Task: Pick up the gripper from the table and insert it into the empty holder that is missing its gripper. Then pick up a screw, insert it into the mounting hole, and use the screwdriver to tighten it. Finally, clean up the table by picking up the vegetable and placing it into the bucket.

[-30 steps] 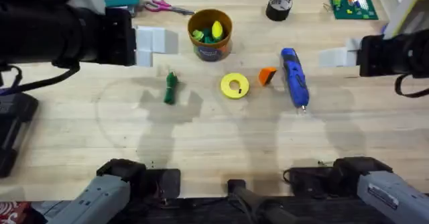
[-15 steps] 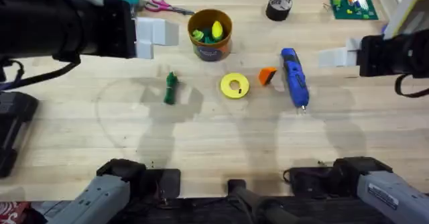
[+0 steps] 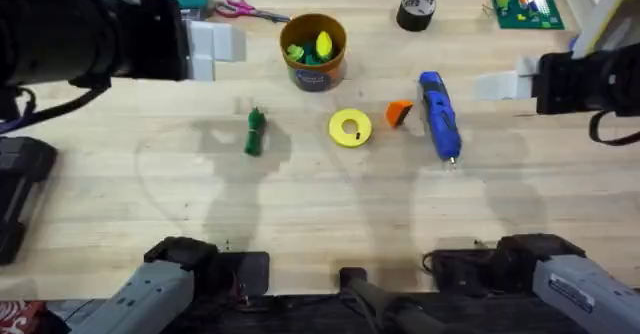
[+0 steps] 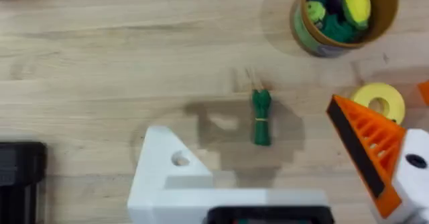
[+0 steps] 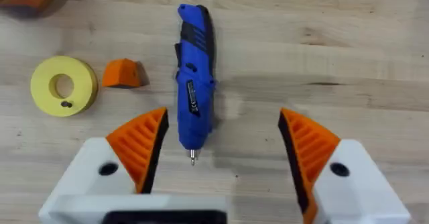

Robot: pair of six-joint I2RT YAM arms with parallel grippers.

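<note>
Across the whole overhead view stretches the pale wooden surface (image 3: 330,214), with both arms raised above it at the far sides. The left pincer (image 4: 275,170) hangs over the left part of the surface; its jaws stand wide apart and hold nothing. One side is the bare white holder (image 4: 167,177), with no orange finger on it, while the other side carries an orange ribbed finger. The right pincer (image 5: 221,150) hovers over the right part, also spread open and empty, with orange ribbed pads (image 5: 144,143) on both sides.

Next in size, the bucket (image 3: 314,52) stands upright near the far edge, a little left of centre, with yellow and green toy foods inside. The screwdriver (image 3: 439,115) lies flat to the right of centre, its metal tip pointing toward the arms' bases; in the right wrist view it lies between that pincer's fingers, below them on the surface. A flat yellow disc (image 3: 349,127) with a hole lies near the middle. The vegetable (image 3: 255,131) lies left of the disc, well apart from the bucket. Smallest, the gripper (image 3: 399,113) rests between the disc and the screwdriver, just beside the screwdriver's body.
</note>
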